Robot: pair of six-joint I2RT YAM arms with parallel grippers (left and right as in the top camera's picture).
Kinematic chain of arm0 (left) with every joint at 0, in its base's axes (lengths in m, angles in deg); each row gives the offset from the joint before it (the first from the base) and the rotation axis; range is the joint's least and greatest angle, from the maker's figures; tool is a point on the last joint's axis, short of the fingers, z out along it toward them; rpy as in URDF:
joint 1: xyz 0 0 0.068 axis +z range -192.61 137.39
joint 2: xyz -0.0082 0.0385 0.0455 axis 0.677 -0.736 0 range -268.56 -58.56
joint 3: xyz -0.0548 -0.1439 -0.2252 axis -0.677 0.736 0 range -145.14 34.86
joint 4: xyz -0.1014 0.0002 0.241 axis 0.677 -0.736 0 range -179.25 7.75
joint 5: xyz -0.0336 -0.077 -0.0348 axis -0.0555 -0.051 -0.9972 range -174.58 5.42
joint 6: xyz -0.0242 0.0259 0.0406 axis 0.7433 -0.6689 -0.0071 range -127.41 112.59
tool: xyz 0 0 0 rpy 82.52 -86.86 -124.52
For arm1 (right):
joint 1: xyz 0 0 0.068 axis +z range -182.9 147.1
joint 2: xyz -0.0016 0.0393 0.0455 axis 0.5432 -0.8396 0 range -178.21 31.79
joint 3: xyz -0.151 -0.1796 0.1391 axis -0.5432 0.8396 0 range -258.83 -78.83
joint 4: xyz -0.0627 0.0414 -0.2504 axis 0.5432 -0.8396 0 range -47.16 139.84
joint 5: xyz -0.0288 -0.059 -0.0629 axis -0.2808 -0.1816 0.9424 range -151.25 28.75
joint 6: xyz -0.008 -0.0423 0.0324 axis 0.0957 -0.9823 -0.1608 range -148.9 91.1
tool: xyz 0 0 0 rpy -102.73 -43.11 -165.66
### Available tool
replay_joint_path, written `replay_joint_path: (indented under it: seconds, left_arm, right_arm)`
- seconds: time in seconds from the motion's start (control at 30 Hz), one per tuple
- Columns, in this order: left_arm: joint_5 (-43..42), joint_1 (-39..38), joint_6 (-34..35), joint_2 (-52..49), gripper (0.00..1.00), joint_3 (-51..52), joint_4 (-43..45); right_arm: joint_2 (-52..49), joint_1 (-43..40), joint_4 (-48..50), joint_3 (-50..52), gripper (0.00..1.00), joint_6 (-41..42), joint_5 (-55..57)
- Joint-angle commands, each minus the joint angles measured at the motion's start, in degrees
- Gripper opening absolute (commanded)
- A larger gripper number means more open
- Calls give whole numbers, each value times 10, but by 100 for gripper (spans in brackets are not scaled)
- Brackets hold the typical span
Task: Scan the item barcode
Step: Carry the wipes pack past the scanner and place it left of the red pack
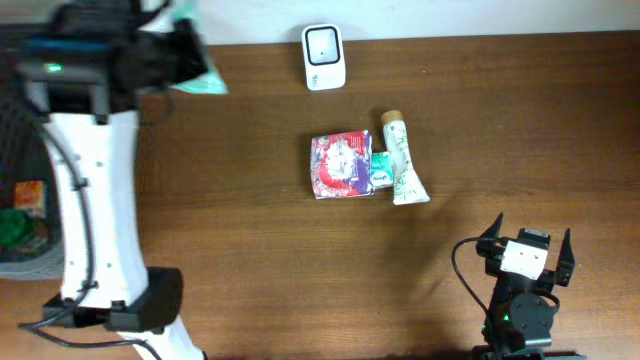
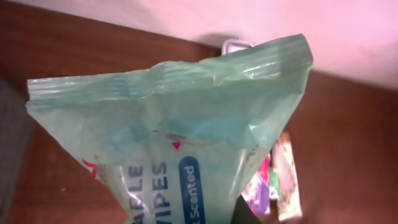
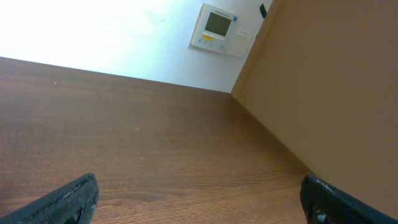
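One green wipes pack (image 2: 186, 137) pinched in left gripper (image 1: 170, 55), right gripper (image 1: 528, 238) spread wide, grey bin (image 1: 30, 262) holding orange packet (image 1: 30, 196), green item (image 1: 12, 226)

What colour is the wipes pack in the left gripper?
The wipes pack is translucent mint green, white lettering, blue label; clearest in left wrist view.

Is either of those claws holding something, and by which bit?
The left gripper holds the green wipes pack by one end; the exact spot is hidden behind the pack. The right gripper is open and empty.
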Motion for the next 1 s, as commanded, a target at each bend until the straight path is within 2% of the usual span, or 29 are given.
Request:
replay_joint_path:
  seconds: [0.0, 0.13, 0.2, 0.5, 0.53, 0.57, 0.63, 0.73, 0.8, 0.97]
  left_arm:
    - [81, -91, -22, -35, 0, 75, 0]
    - [98, -141, -16, -94, 5, 186, 53]
    - [97, -154, 37, -125, 7, 219, 63]
    - [87, -159, 50, -241, 14, 225, 79]
    - [78, -159, 50, -249, 22, 225, 80]
    - [76, -159, 50, -251, 34, 226, 82]
    - [75, -159, 50, -251, 45, 226, 93]
    - [76, -159, 50, -250, 55, 218, 86]
    - [75, -157, 50, -247, 57, 200, 79]
    - [76, -123, 49, -211, 69, -13, -40]
  right_arm:
    - [4, -3, -2, 5, 99, 1, 5]
    - [4, -3, -2, 5, 99, 1, 5]
    - [4, -3, -2, 5, 99, 1, 5]
    - [4, -3, -2, 5, 99, 1, 5]
    - [4, -3, -2, 5, 99, 1, 5]
    - [4, -3, -2, 5, 99, 1, 5]
    - [4, -3, -2, 5, 99, 1, 5]
    - [4, -3, -2, 5, 99, 1, 5]
    - [4, -3, -2, 5, 99, 1, 5]
    - [4, -3, -2, 5, 99, 1, 5]
